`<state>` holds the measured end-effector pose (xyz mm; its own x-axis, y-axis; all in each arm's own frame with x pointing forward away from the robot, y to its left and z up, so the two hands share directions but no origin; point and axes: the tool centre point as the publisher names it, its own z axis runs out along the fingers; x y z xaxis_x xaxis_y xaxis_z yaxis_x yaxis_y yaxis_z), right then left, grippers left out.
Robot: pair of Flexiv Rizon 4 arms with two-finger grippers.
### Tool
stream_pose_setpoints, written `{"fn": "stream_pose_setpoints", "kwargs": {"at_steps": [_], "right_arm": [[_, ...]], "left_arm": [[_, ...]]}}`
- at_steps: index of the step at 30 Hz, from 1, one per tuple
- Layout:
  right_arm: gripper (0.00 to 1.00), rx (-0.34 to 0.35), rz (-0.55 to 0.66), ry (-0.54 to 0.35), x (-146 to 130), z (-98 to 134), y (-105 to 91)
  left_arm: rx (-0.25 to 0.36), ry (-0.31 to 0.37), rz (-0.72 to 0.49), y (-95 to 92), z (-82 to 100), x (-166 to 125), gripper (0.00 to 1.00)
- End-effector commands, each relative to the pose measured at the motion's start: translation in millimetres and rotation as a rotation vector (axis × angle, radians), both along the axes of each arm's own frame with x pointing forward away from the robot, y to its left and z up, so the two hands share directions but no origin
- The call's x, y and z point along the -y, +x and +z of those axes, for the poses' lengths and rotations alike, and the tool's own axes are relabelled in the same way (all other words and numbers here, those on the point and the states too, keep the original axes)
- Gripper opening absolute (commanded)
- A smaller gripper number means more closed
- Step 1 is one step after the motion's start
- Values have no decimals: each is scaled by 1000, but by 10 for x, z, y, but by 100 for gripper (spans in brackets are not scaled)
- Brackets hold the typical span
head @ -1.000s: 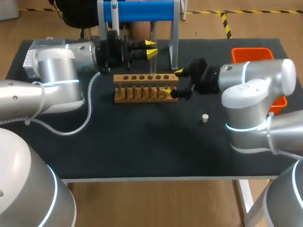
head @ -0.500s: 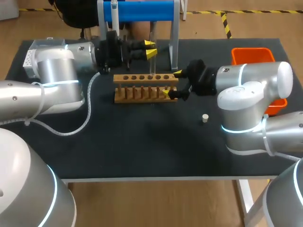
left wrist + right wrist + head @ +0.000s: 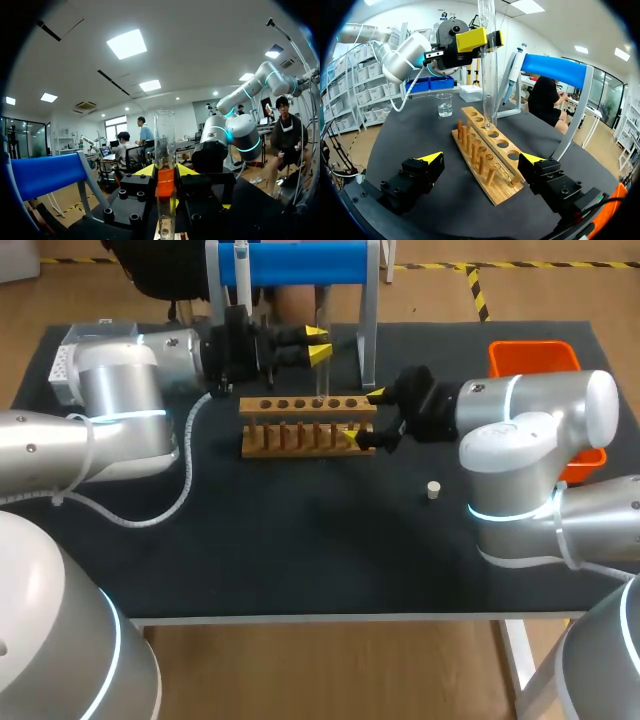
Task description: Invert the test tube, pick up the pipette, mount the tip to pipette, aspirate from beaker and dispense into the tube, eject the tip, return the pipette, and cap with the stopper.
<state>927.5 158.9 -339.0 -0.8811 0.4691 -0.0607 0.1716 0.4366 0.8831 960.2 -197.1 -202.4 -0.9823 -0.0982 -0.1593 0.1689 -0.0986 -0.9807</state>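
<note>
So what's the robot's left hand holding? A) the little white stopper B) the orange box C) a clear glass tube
C: the left gripper pinches the test tube from both sides, upright at the wooden rack; the white stopper lies loose on the table.

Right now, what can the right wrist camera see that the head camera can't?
Only the right wrist view shows the glass beaker, standing beyond the far end of the wooden rack. Only the head view shows the small white stopper, lying loose and apart from the rack. Both show the rack and the test tube, held upright over it in the left tool.
</note>
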Motion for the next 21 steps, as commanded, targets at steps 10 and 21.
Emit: {"fn": "stream_pose_setpoints", "kwargs": {"at_steps": [10,21], "right_arm": [[100,-3,1,-3,0,6,4],[100,-3,1,-3,0,6,4]], "left_arm": [[0,1,-3,8,-1,0,0],[-13,6,3,25,-35,13,0]]}}
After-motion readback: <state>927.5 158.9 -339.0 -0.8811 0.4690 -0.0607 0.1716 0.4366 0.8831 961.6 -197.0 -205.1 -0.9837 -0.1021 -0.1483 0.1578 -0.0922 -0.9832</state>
